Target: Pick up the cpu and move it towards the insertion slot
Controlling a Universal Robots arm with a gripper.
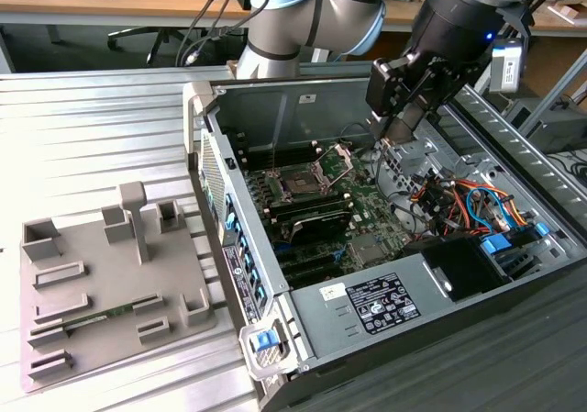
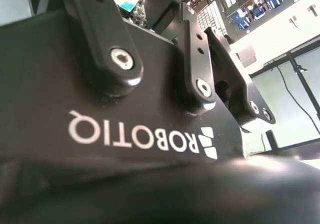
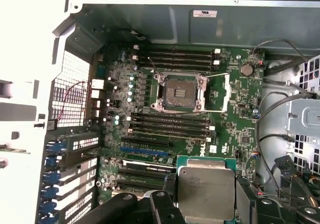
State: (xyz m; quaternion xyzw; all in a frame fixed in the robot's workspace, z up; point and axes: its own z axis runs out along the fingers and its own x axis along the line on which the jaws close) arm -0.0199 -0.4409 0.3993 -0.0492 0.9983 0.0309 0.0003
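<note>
The cpu, a flat square chip with a pale metal top and a green edge, is held level between my black fingers, above the motherboard. My gripper hangs inside the open computer case, shut on the chip, toward the exterior view's right of the insertion slot. In the first wrist view the insertion slot is a square socket with a dark centre and a shiny frame. Its silver retention bracket is swung up and open. The chip is well clear of the socket.
Long black memory slots flank the socket. Orange and blue cables and a black power unit fill the case's right part in the exterior view. A grey fixture plate with a green memory stick lies outside the case.
</note>
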